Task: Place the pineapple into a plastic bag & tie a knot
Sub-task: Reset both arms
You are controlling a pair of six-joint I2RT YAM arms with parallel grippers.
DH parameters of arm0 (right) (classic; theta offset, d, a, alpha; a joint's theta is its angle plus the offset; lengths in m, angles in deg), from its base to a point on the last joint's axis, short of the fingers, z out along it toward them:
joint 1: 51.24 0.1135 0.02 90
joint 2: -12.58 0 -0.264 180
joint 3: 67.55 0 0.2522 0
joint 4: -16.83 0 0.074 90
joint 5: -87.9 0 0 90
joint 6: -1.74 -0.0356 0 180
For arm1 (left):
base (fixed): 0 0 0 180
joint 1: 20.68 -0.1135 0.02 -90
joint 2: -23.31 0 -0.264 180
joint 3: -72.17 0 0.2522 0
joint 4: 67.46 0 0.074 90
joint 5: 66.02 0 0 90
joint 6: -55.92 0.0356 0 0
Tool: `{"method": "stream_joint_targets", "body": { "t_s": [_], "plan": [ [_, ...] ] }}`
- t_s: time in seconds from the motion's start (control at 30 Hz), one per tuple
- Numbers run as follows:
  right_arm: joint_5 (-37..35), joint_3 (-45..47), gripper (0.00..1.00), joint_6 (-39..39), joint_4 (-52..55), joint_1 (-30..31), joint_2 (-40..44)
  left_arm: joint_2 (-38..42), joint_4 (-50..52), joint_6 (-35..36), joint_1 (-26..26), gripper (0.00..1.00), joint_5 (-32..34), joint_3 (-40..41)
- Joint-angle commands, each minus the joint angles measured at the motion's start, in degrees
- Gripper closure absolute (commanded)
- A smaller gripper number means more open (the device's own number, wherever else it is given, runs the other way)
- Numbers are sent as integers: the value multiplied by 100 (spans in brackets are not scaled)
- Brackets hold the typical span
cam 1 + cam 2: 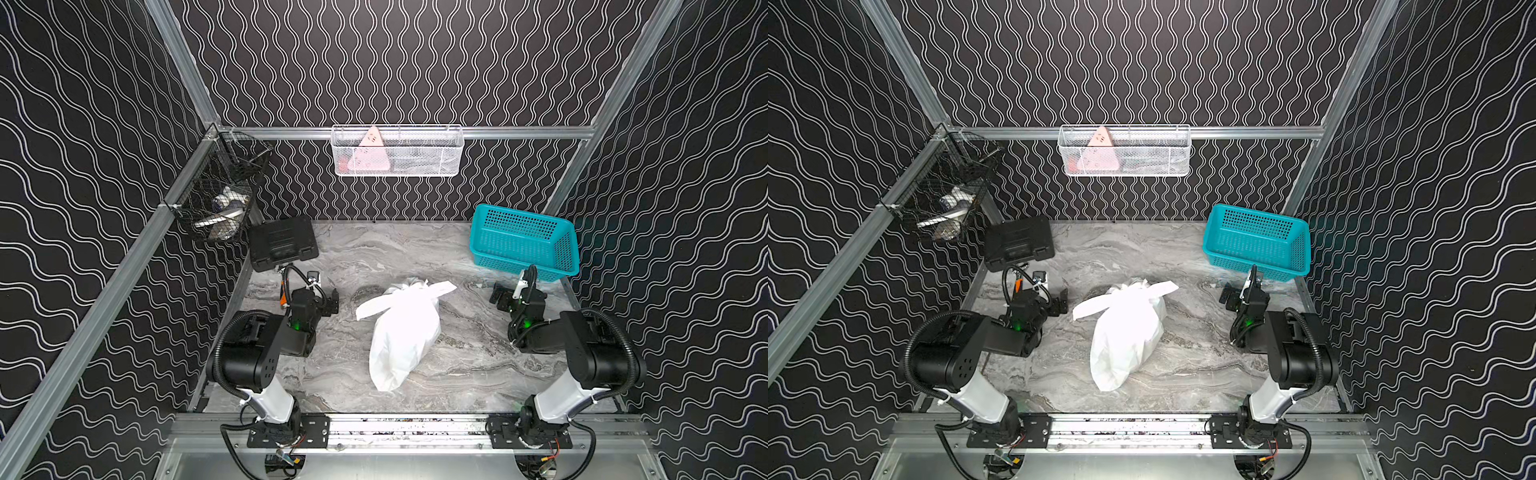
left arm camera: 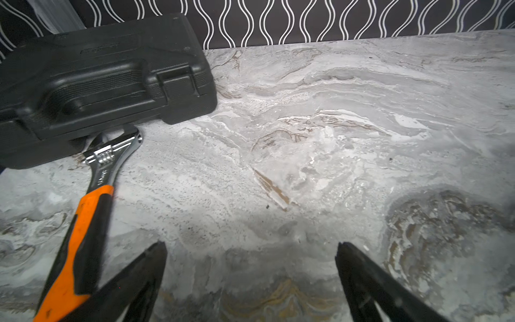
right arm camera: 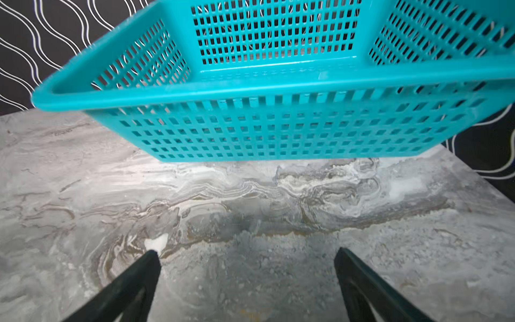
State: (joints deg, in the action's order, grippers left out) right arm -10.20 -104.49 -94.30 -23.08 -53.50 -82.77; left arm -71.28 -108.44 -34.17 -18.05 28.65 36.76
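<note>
The bag (image 1: 405, 332) lies on its side in the middle of the surface (image 1: 465, 374), between the two arms. It is thin, white, crinkly plastic, bulging and tapering toward the near edge; what fills it is hidden. At its far end sits the knot (image 1: 409, 289), a small bunched twist with two flat strips sticking out sideways. The left pincer (image 2: 250, 246) stands wide, gripping nothing, well apart from the bag. The right pincer (image 3: 246, 252) is likewise wide over grey marbled stone. Beside the left pincer lies a wrench (image 2: 83, 223) with a chrome head and an orange-and-black grip, its head at the edge of a shut black moulded case (image 2: 106, 80). In the far right corner is a teal basket (image 3: 278, 89), rectangular, with perforated walls. On the back rail hangs a white mesh basket (image 1: 397, 151) holding a pink triangular piece. A black wire basket (image 1: 216, 195) on the left wall holds white items too small to tell.
</note>
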Motion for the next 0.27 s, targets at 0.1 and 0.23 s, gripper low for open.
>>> {"method": "stream_joint_targets", "body": {
  "t_s": [0.1,0.23],
  "plan": [
    [-28,-9,0,-46,-94,6,10,-149,-84,98,4,1,7,-185],
    [-22,24,0,-17,-234,6,-24,-20,-244,89,40,1,24,-16]
  ]
}}
